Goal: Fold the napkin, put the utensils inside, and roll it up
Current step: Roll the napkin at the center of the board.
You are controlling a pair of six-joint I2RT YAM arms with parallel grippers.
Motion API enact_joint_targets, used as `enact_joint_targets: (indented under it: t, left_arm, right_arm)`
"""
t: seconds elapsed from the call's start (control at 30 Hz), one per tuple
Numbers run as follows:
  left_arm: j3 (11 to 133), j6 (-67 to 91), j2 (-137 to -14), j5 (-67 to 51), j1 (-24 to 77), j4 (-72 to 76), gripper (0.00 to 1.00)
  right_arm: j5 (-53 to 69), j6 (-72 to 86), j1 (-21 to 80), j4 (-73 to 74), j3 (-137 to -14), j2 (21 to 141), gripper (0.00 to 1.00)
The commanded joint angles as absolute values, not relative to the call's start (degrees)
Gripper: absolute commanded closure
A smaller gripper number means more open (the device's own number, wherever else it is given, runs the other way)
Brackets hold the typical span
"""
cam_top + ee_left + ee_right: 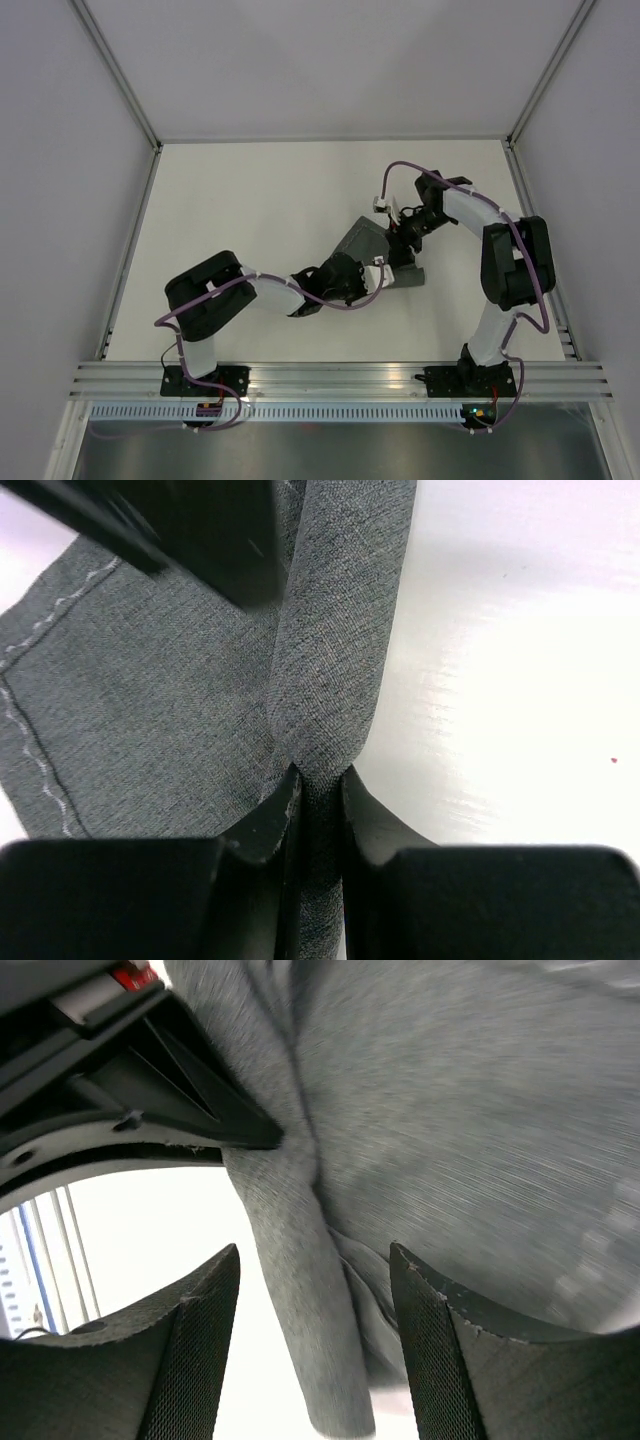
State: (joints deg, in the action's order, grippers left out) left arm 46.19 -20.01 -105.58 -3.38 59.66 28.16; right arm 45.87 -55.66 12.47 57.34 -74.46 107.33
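Your left hand [318,785] pinches a rolled ridge of the napkin [150,680], bunched near the middle of the table [260,200]. Your right hand [315,1260] is open, set astride that roll.

- The napkin [362,238] is lying bunched on the table [250,200], right of centre, between the two grippers.
- The left gripper [383,272] is sitting at the napkin's near edge, its fingertips [270,820] pressing a rolled fold from both sides.
- The right gripper [405,238] is sitting just behind it, its fingers [200,1360] straddling the same roll with a gap at the left one.
- In the left wrist view, flat cloth is lying left of the fold and bare table right of it.
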Motion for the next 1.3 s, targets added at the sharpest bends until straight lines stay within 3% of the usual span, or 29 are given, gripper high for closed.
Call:
enact_joint_targets:
  t: [0.0, 0.17, 0.4, 0.57, 0.7, 1.0, 1.27]
  left_arm:
    - [45.17, -10.91, -108.02, -15.27, 58.54, 18.02, 0.98]
    - [45.26, -6.95, -109.07, -21.61, 55.73, 17.76, 0.98]
    - [48.25, -3.52, -112.49, -32.32, 51.86, 13.98, 0.98]
    - [52.90, -2.55, -116.62, -36.38, 50.63, 7.74, 0.98]
    - [53.61, -0.62, -117.94, -38.40, 49.75, 8.26, 0.98]
    - [55.02, 0.97, -118.56, -39.90, 49.22, 6.95, 0.98]
    - [58.18, 2.63, -119.27, -39.99, 48.60, 3.70, 0.85]
  right_arm:
    - [50.18, -52.83, 10.11, 54.15, -75.60, 100.92, 0.33]
    - [49.84, -51.86, 7.38, 45.13, -67.17, 91.43, 0.33]
    - [44.57, -50.63, 8.00, 27.27, -43.91, 70.00, 0.31]
    - [32.27, -49.40, 16.06, 15.39, -31.23, 61.53, 0.29]
    - [25.76, -48.95, 23.62, 9.94, -27.08, 61.96, 0.29]
    - [19.16, -49.40, 27.94, 2.38, -23.38, 66.44, 0.31]
    - [18.37, -48.43, 29.09, 1.31, -22.76, 67.59, 0.51]
